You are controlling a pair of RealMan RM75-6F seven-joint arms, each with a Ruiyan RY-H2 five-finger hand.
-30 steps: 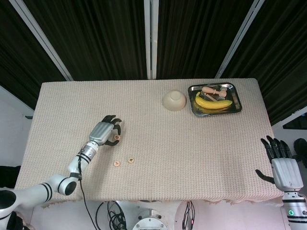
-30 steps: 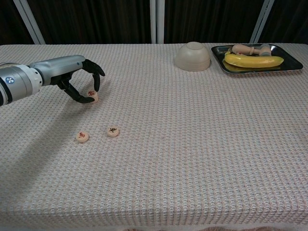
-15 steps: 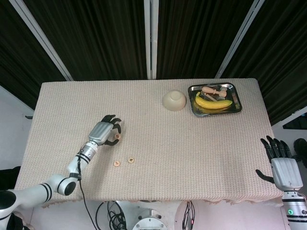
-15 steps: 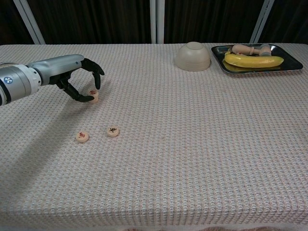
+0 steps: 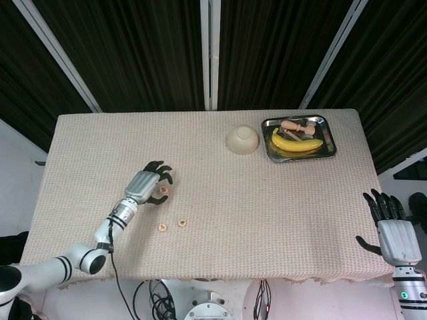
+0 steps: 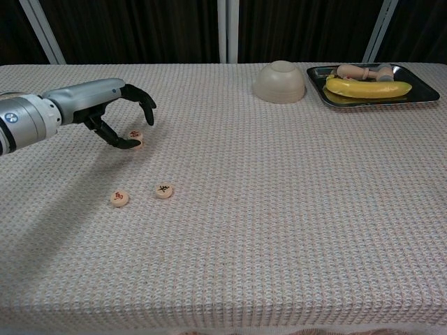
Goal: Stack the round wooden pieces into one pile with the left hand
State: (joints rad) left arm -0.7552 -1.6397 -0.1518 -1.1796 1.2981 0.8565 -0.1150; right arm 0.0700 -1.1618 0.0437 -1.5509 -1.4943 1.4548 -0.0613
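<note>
1. Black curtains with pale metal uprights close off the background behind a rectangular table covered in beige woven cloth [image 5: 213,167].
2. Left arm, silver with black fingers, reaches in from the near left corner; the left hand [image 6: 115,112] hovers low over the cloth on the left half of the table, fingers spread and curved downward, grasping nothing.
3. Right hand [image 5: 393,230] shows only in the head view, beyond the near right corner of the table and off its surface, fingers extended and apart, holding nothing.
4. Rectangular metal tray [image 6: 426,98] sits at the far right corner and carries a yellow banana [image 6: 367,87] along with a small turned wooden piece [image 6: 353,70] behind it; a further grey item in the tray is too small to identify.
5. Upturned cream bowl [image 6: 279,82] stands just left of the tray, apart from it.
6. One round wooden piece with a red mark [image 6: 135,136] lies on top of another directly beneath the left hand's fingers; the thumb tip is just beside it, and contact cannot be confirmed.
7. Two more round wooden pieces lie nearer the front edge, side by side and not touching: one with a red mark [image 6: 120,199] to the left, one with a dark mark [image 6: 164,190] to the right. Neither is stacked.
</note>
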